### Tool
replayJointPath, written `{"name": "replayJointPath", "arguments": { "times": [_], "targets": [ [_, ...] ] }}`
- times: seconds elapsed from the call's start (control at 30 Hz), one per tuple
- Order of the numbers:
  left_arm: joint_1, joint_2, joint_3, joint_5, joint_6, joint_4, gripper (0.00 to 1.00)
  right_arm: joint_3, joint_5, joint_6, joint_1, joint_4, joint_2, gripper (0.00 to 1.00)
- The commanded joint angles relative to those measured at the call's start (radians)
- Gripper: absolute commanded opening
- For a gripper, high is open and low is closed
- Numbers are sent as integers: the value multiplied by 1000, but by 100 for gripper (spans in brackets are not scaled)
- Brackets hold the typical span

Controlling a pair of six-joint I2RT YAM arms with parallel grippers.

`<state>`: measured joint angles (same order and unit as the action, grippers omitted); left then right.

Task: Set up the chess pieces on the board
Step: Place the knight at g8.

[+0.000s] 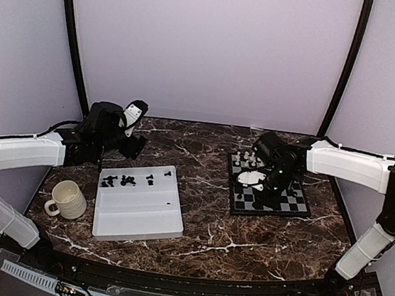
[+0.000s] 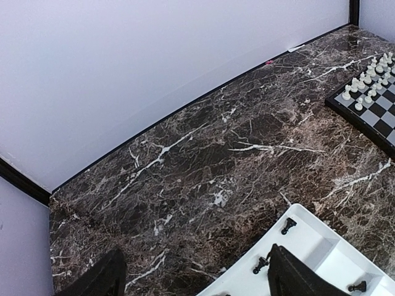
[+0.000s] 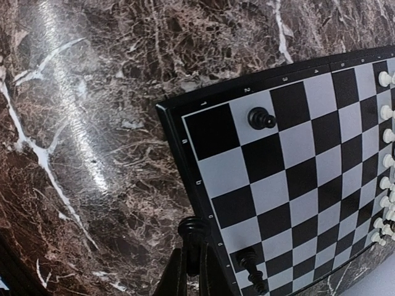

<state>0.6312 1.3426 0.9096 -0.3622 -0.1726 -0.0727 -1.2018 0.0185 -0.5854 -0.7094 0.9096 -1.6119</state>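
Note:
The board (image 1: 298, 202) lies at the right, with white chess pieces (image 1: 245, 158) along its far edge. My right gripper (image 1: 273, 185) hangs over its left part. In the right wrist view this gripper (image 3: 197, 262) is shut on a black piece (image 3: 196, 229), held just outside the board's rim (image 3: 185, 161). Two black pieces (image 3: 261, 118) (image 3: 250, 262) stand on the near squares, and white ones (image 3: 386, 129) line the right side. My left gripper (image 1: 137, 128) is open and empty above the table's back left. Its fingers (image 2: 295, 276) frame bare marble and a tray corner.
A white tray (image 1: 140, 216) sits left of centre, with several loose black pieces (image 1: 126, 180) in its far compartment; three of them (image 2: 288, 226) show in the left wrist view. A cream mug (image 1: 67, 200) stands left of the tray. A flat wall closes off the back.

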Motion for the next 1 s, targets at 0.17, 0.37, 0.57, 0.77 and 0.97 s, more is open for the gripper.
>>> {"name": "replayJointPath", "arguments": {
  "times": [0.17, 0.37, 0.57, 0.77, 0.97],
  "targets": [
    [-4, -39, 22, 43, -3, 23, 80, -15, 24, 27, 5, -85, -75, 0],
    [-4, -35, 26, 58, -8, 37, 80, -44, 30, 49, 18, -85, -127, 0],
    [-4, -29, 35, 59, -9, 50, 80, -54, 36, 56, 25, -86, -155, 1],
    [-4, -23, 48, 81, 1, 66, 79, -80, 28, 70, 28, -77, -180, 3],
    [-4, -19, 55, 93, 7, 89, 79, -95, 52, 72, 31, -69, -202, 5]
  ]
}}
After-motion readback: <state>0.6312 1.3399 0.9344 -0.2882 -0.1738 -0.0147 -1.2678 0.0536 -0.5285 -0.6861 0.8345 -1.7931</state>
